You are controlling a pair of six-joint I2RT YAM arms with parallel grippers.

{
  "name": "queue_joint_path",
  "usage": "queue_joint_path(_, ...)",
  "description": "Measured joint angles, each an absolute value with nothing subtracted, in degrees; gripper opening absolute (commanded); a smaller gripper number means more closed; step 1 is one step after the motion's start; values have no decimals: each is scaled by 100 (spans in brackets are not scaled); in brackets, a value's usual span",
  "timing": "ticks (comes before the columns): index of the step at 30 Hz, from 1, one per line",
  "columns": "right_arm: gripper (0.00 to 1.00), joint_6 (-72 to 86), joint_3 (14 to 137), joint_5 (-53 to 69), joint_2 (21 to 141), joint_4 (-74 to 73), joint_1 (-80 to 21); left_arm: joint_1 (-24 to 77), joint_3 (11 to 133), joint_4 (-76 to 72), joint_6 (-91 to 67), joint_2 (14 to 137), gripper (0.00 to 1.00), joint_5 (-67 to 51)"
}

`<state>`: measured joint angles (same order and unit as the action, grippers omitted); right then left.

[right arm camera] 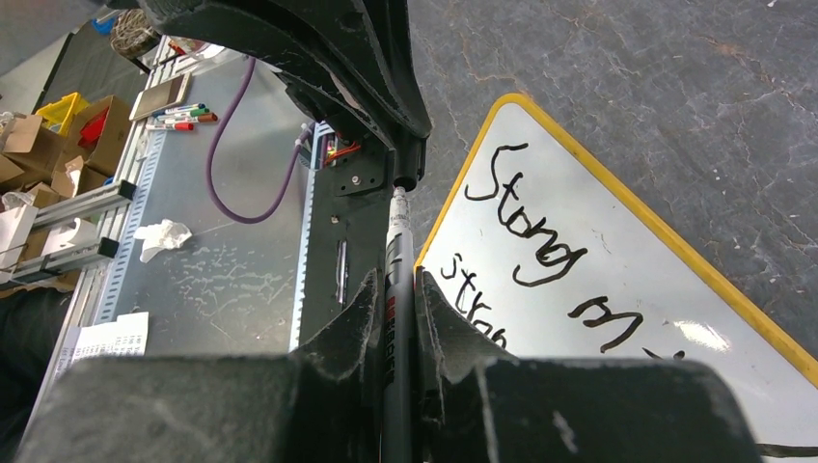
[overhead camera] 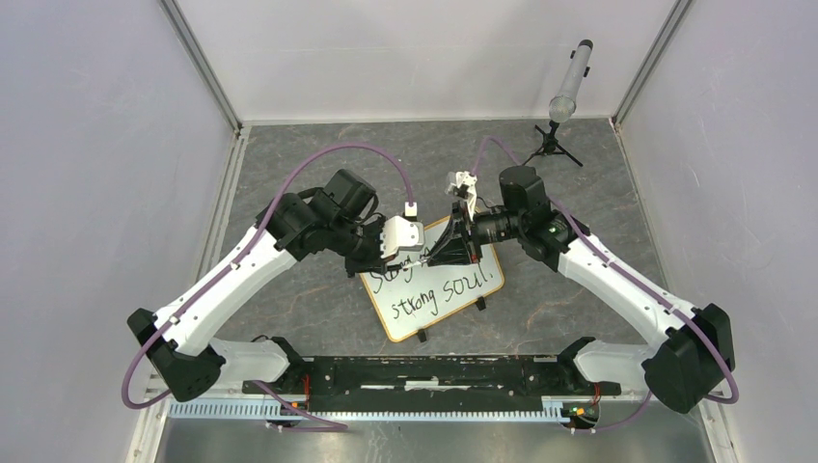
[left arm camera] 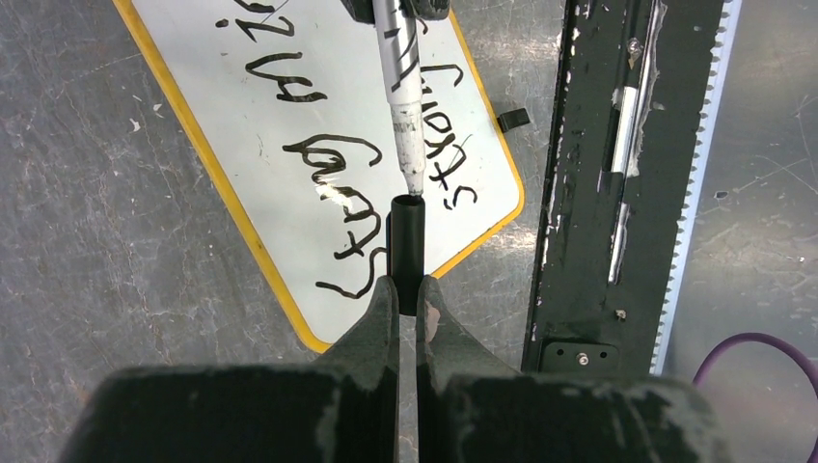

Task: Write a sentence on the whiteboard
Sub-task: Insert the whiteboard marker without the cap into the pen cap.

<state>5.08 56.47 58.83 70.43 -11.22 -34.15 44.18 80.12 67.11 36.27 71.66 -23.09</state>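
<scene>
The whiteboard [overhead camera: 446, 294] lies flat on the grey table, tilted, with black handwriting that ends in "strong soul." It also shows in the left wrist view [left arm camera: 280, 87] and in the right wrist view [right arm camera: 588, 222]. My left gripper [overhead camera: 417, 253] [left arm camera: 407, 287] is shut on a black marker cap [left arm camera: 407, 246], held above the board's upper edge. My right gripper [overhead camera: 446, 253] [right arm camera: 396, 282] is shut on a grey marker [right arm camera: 396, 318] [left arm camera: 398, 87]. The marker's tip sits at the mouth of the cap [right arm camera: 409, 174]. The two grippers face each other, almost touching.
A black rail [overhead camera: 434, 371] runs along the near edge between the arm bases. A small tripod with a grey cylinder [overhead camera: 569, 82] stands at the back right. White walls close in the table on three sides. Purple cables [overhead camera: 338, 154] loop over both arms.
</scene>
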Motion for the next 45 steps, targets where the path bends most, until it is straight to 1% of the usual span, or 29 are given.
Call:
queue_joint_path(22,0,611,5765,5833,7207,-982,-3524,4399,8344,6554,2733,7540,2,-2858)
queue_joint_path(45,0,906,5631,5992,7317,-607,-3693,4357,8860,7177,1865,8036,2,-2910)
